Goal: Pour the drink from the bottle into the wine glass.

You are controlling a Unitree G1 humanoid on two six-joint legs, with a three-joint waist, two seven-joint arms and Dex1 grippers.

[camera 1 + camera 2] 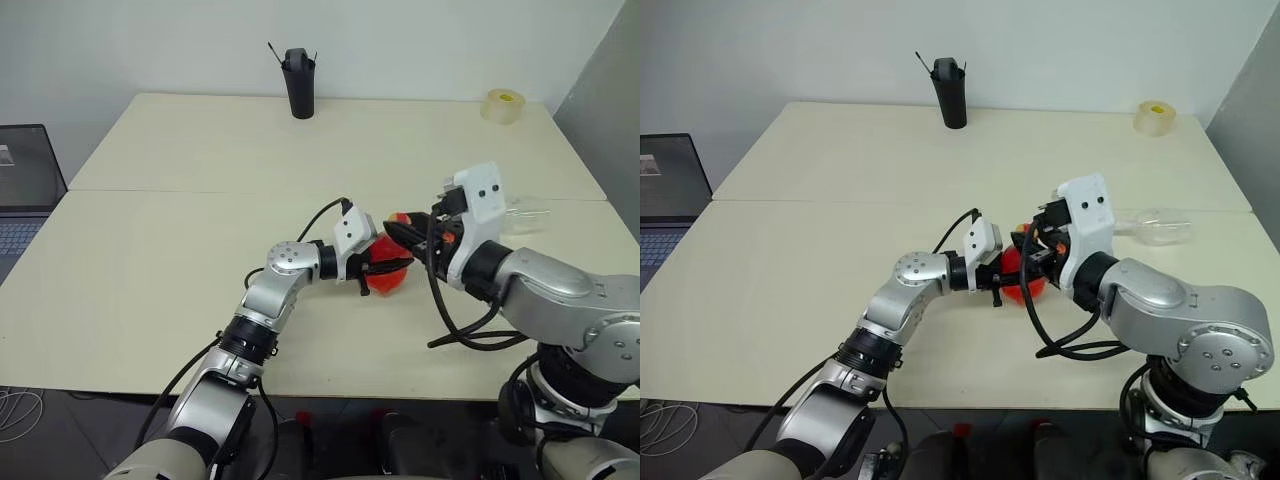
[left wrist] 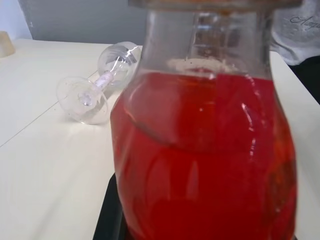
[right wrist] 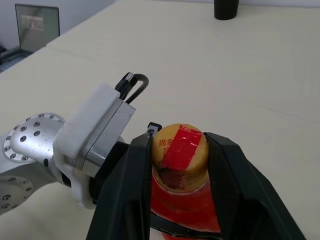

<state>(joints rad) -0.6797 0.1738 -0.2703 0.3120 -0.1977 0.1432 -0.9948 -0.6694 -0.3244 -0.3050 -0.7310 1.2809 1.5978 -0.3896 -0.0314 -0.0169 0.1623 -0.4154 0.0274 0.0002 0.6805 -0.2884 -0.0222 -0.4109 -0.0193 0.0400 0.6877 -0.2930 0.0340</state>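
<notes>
Bottle (image 3: 176, 190) full of red drink (image 2: 200, 160), held upright over the surface (image 1: 150, 270): left hand (image 1: 385, 268) clamped on its body, right hand (image 3: 177, 150) closed around the yellow cap (image 3: 179, 147). Smooth, squeezable plastic; best gripped low. Wine glass (image 2: 97, 87) fragile, lying on its side nearby, needing righting. Pen holder (image 1: 298, 85), tape roll (image 1: 502, 105) well apart.

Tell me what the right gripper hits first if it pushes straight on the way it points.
Nothing new: the right gripper already has its fingers either side of the yellow cap of the bottle. Straight on, it likely meets the left gripper holding the bottle body.
</notes>
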